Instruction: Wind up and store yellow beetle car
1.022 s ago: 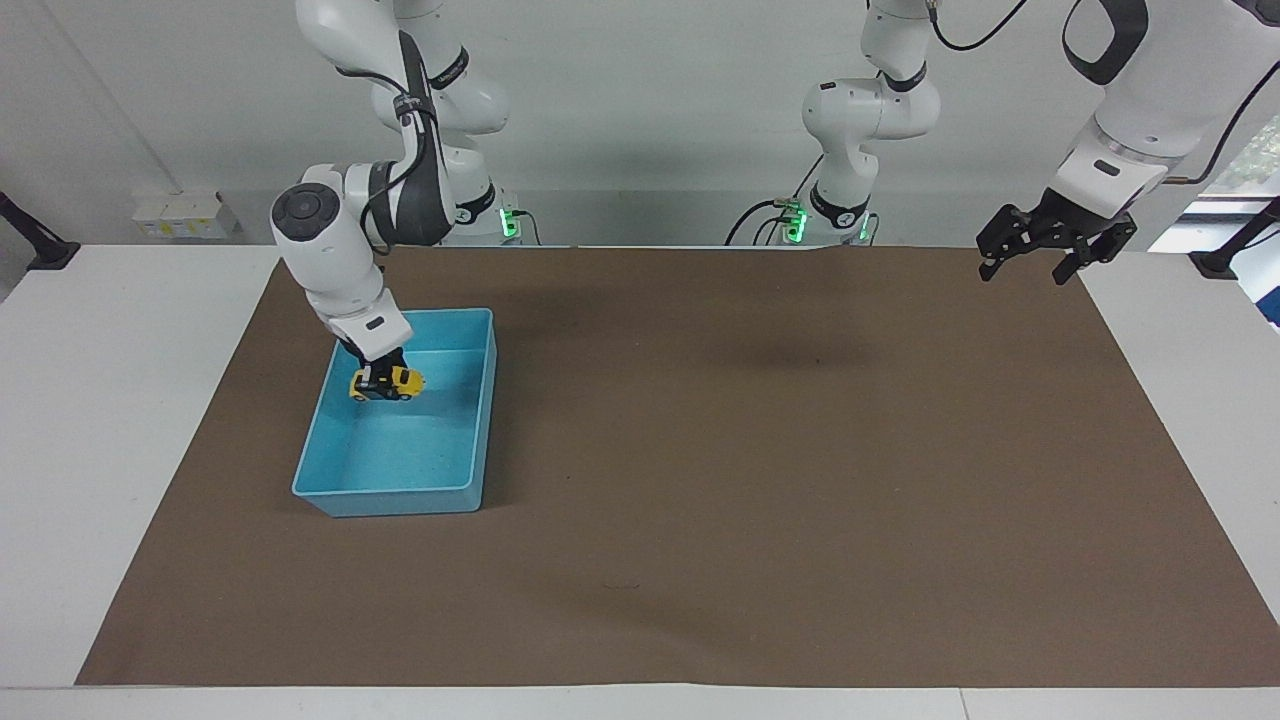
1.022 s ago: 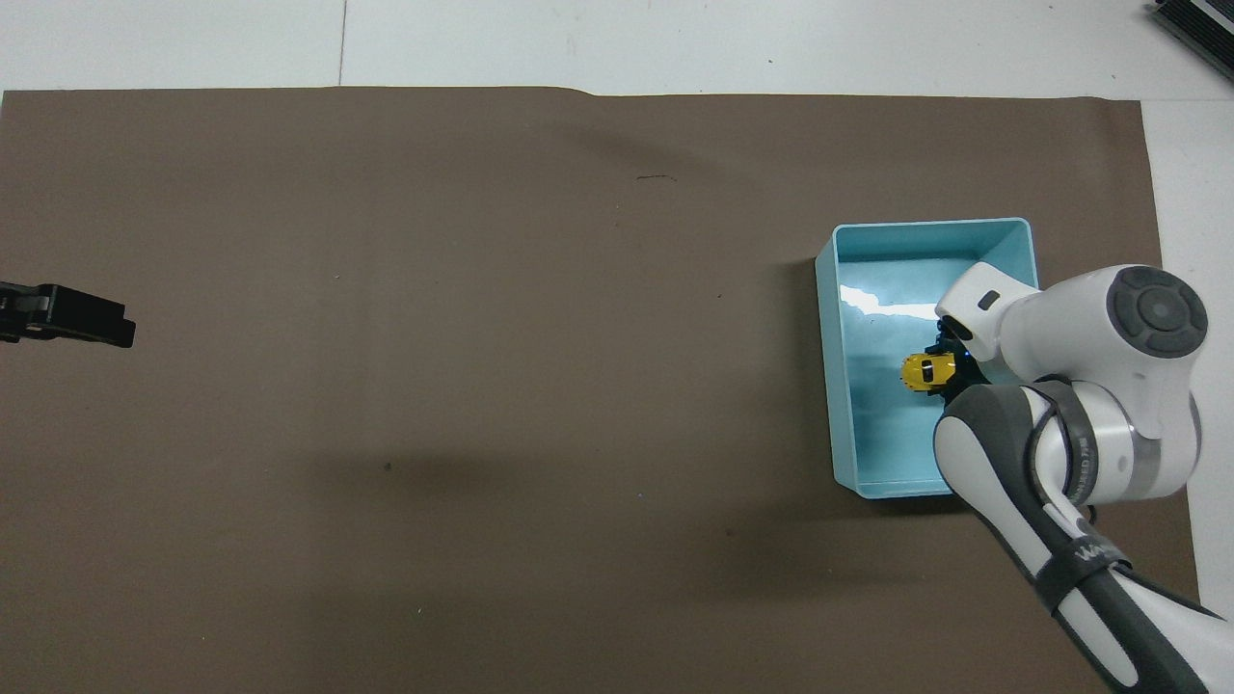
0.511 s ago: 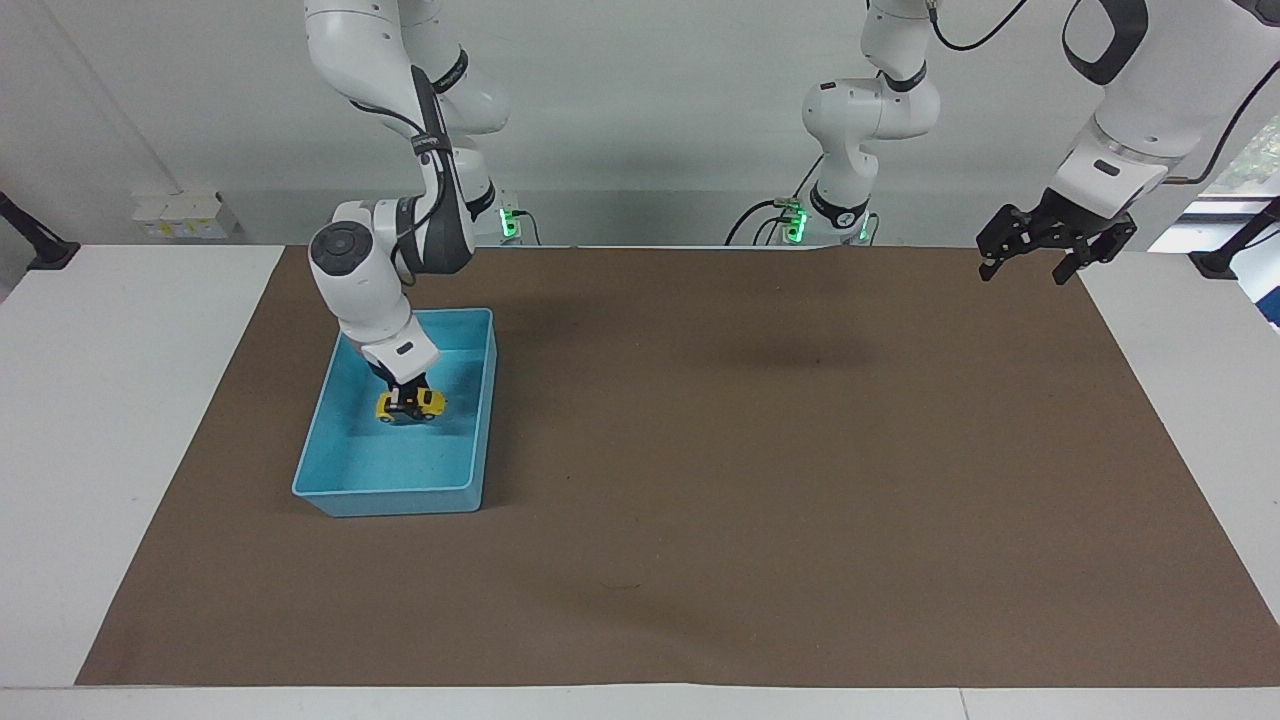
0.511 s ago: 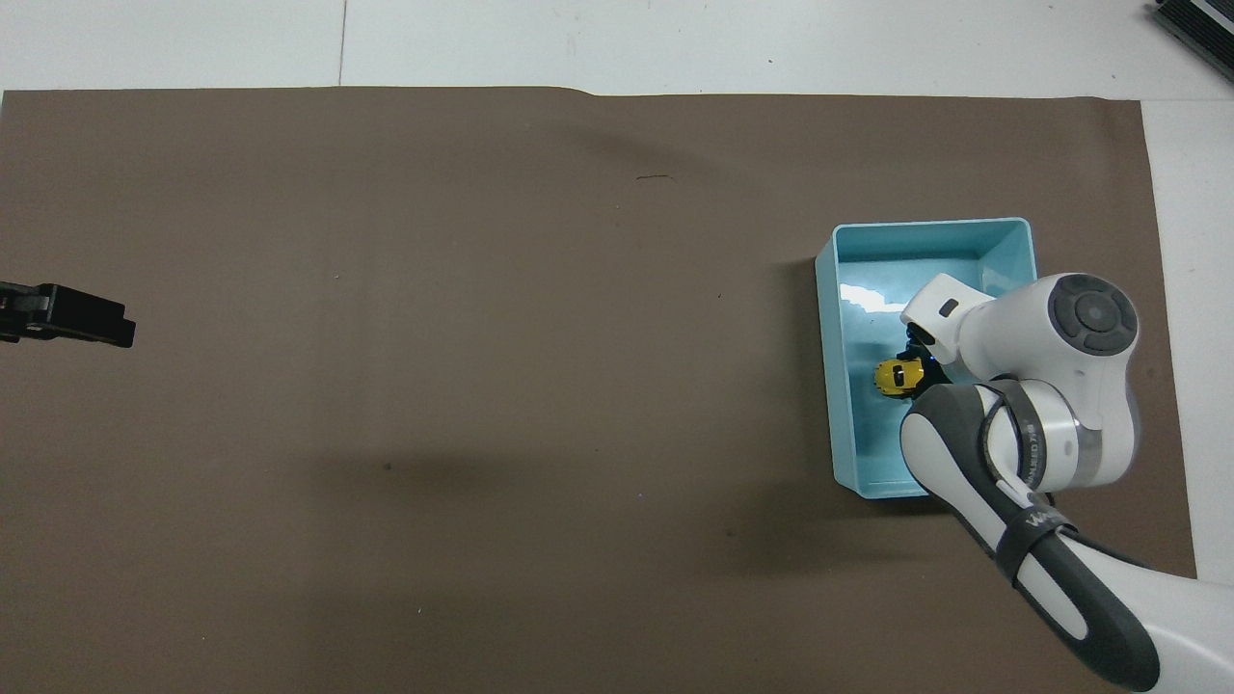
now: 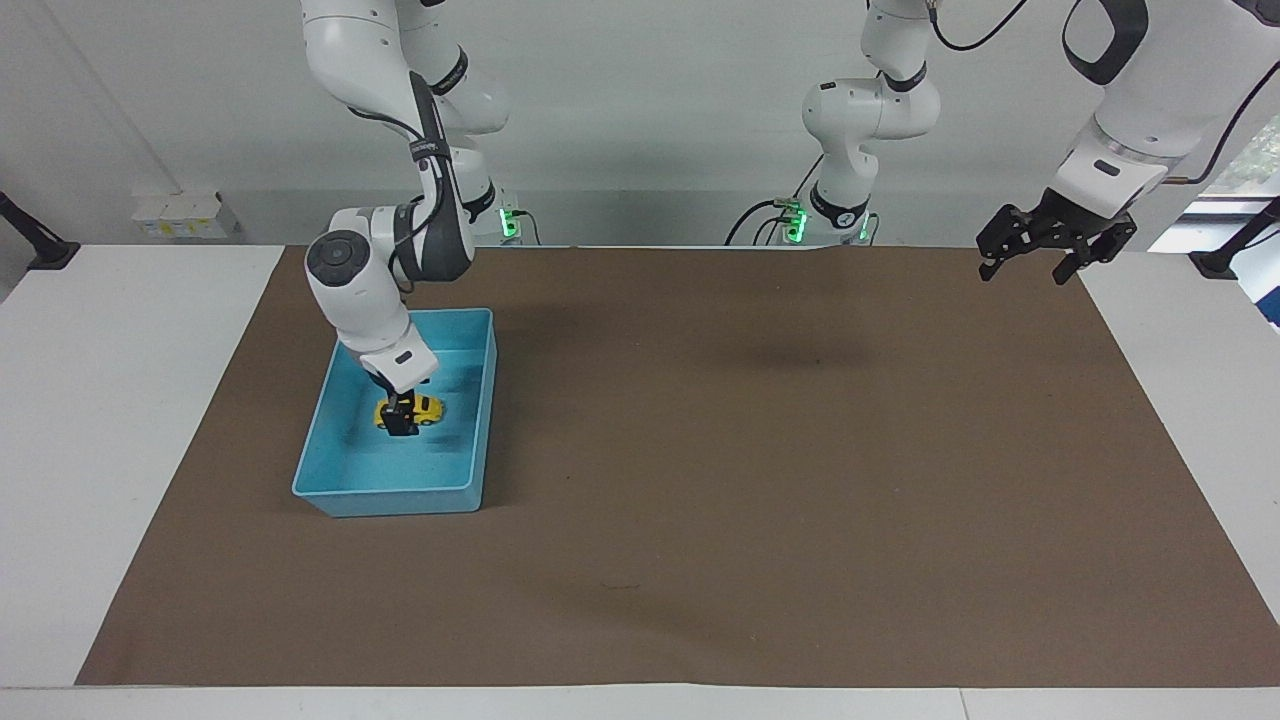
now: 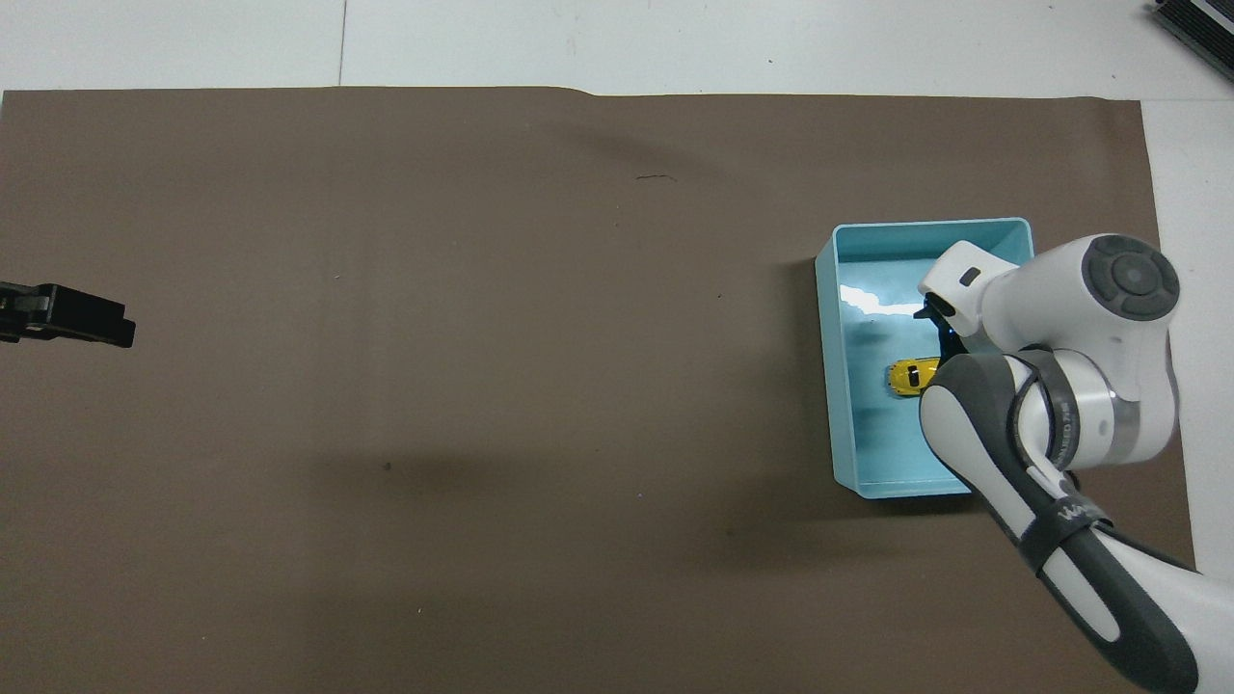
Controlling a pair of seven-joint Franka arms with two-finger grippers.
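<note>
In the overhead view the right arm's wrist covers the right hand (image 5: 402, 424) and one end of the yellow beetle car (image 6: 910, 376). The left hand (image 6: 67, 315) is cut by that view's edge; its fingers' spacing is unreadable.

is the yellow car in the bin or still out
In. The car sits on the floor of the bin, under the right tool.

right tool (image 5: 402, 422) — lowered yellow beetle car (image 5: 421, 409) | into blue bin (image 5: 482, 400)
</note>
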